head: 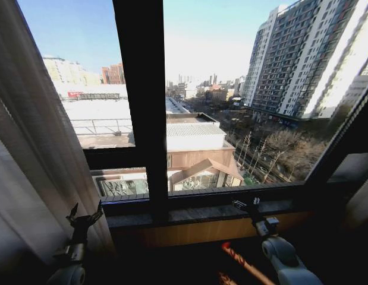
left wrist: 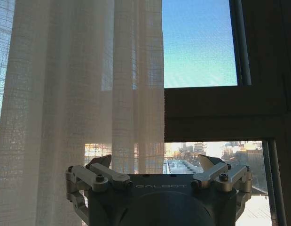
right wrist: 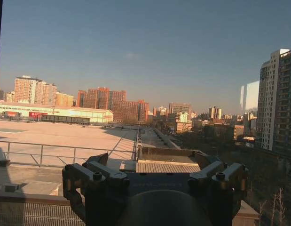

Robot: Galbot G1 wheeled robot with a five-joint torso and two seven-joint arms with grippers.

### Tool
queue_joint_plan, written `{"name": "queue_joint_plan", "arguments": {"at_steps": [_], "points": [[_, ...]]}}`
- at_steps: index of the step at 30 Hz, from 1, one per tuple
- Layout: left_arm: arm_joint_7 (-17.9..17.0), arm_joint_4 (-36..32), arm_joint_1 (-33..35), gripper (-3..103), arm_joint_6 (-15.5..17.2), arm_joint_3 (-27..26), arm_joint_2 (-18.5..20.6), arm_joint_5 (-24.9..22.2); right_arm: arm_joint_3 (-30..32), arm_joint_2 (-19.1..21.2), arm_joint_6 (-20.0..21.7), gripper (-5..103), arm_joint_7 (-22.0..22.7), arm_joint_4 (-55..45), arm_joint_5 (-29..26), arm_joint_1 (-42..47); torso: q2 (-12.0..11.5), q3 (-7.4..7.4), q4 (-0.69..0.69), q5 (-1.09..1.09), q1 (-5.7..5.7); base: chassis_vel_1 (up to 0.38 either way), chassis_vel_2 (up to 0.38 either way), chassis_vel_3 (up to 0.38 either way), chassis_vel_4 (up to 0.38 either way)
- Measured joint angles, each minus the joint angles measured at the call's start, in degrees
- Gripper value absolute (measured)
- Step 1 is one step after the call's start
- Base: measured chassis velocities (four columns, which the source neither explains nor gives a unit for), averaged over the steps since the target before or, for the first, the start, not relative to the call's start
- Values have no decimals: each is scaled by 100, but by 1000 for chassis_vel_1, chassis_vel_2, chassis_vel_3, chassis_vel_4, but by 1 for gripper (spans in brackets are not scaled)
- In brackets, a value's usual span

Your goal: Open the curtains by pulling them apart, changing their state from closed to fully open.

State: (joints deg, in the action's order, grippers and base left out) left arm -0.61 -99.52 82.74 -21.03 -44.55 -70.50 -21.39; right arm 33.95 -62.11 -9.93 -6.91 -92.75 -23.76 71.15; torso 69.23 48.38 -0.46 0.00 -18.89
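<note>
one sheer curtain before left end effector

The left gripper stood at about 7 o'clock in the head view, its fingers spread apart and pointing upward, holding nothing. The right gripper sat at about 5 o'clock, arm reaching forward, its jaws likewise parted and empty.

The head camera looks down at the window frame; both wrist cameras face outward, sharing the rooftops.
</note>
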Motion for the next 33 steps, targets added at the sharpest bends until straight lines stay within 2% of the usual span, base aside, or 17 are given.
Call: {"name": "queue_joint_plan", "arguments": {"at_steps": [33], "points": [[0, 0, 0, 100, 1, 0, 0, 0, 0, 0, 0, 100, 0, 0, 0, 0, 0, 0, 0, 0, 0, 0, 0, 0, 0]]}}
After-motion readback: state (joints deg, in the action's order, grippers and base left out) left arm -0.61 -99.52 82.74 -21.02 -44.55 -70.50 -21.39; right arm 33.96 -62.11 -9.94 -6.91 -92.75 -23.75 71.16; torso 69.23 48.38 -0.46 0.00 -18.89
